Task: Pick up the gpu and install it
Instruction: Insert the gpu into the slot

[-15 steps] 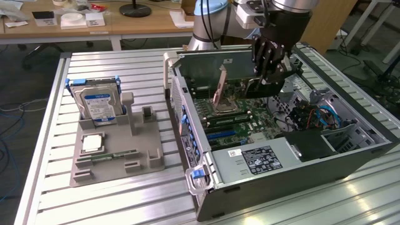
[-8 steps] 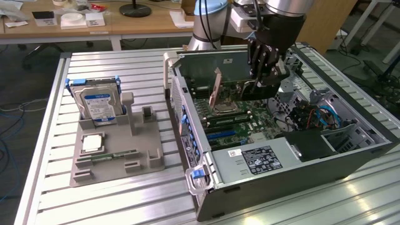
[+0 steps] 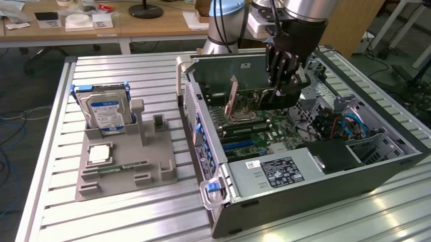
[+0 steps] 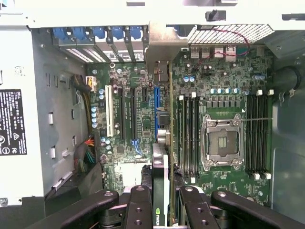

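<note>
In the upper middle of the exterior view the arm (image 3: 306, 12) hangs straight down from the frame's top edge with its wrist vertical. Its gripper (image 3: 281, 85) is lowered into the open computer case (image 3: 316, 184). The fingers (image 4: 139, 202) are pinched on the gpu (image 3: 277, 100), which hangs on edge between them just above the motherboard (image 3: 259, 128), slightly right of centre in that view. In the wrist view the card sits near the expansion slots (image 4: 121, 112), and I cannot tell whether it touches one.
</note>
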